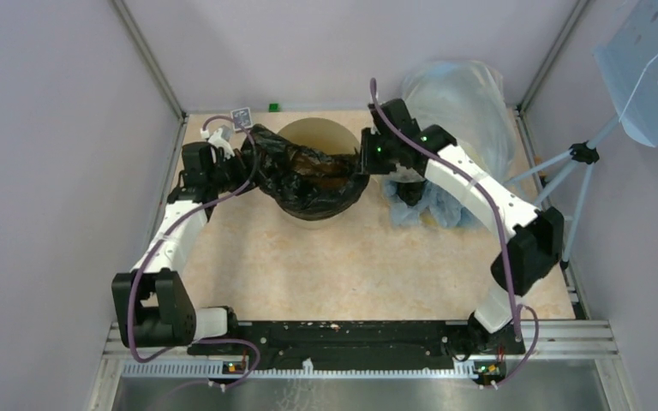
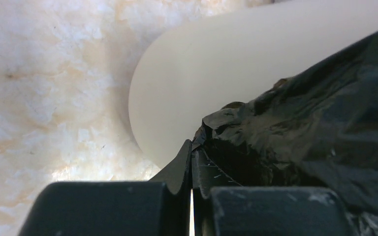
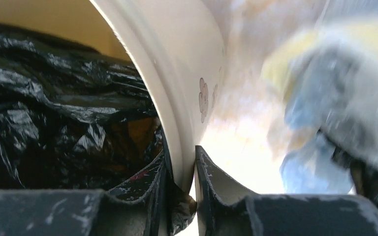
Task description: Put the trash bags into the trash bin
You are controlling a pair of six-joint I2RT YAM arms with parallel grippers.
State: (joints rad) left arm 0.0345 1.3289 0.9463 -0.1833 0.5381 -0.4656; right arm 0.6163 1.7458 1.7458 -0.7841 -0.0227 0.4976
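L gripper (image 2: 192, 150): jaws closed to a sliver, pinching the edge of the black trash bag (image 1: 304, 167) just outside the L wall of the trash bin (image 1: 308, 133).
R gripper (image 3: 181, 152): fingers straddle the bin's R rim, one inside and one outside. Black film is bunched between them low down, so judged to be clamped on the bag there.
Bag: stretched across the bin mouth between the two grips. The middle sags inside and the L end trails over the rim.
Bin: upright at rear centre of the table (image 1: 326, 265).

Step in hand (judgement): seat the bag in the bin.
- Bring both grips in over the opening and lower together, so the film goes slack before either lets go.
- Lift the R fingers clear of the rim first. A sideways pull could tip the bin.
- L end needs carrying over the lip, else it hangs outside.

Hard to make out:
- Bin floor and how deep the bag sits: hidden by film.
- Whether R grip also nips the rim: can't tell.
- Blue crumpled heap (image 1: 428, 205) R of the bin: blurred in the R wrist view, partly under the R arm. Poss. more bags.
- Translucent sack (image 1: 458, 94) behind: contents unclear.
- Bin lettering: only small flower marks show.
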